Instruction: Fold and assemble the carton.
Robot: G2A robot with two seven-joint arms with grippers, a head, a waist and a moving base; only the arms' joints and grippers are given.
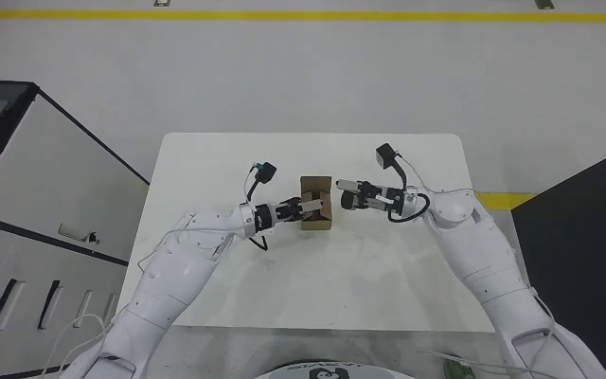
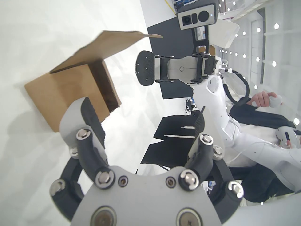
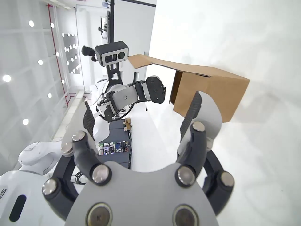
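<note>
A small brown carton (image 1: 316, 203) stands near the middle of the white table (image 1: 312, 294), with one flap (image 2: 110, 44) raised and one end open. My left gripper (image 1: 303, 208) is open at the carton's left side; in its own wrist view one finger (image 2: 90, 115) lies in front of the carton (image 2: 68, 88) wall. The right gripper (image 1: 343, 200) is open just to the right of the carton, a small gap away. In the right wrist view one finger (image 3: 195, 109) overlaps the carton (image 3: 211, 90), and the left gripper (image 3: 155, 92) is by the open end. Neither gripper holds anything.
A grey cabinet (image 1: 57, 171) stands beside the table's left edge and a dark panel (image 1: 568, 237) beside its right edge. The table surface around the carton is bare white.
</note>
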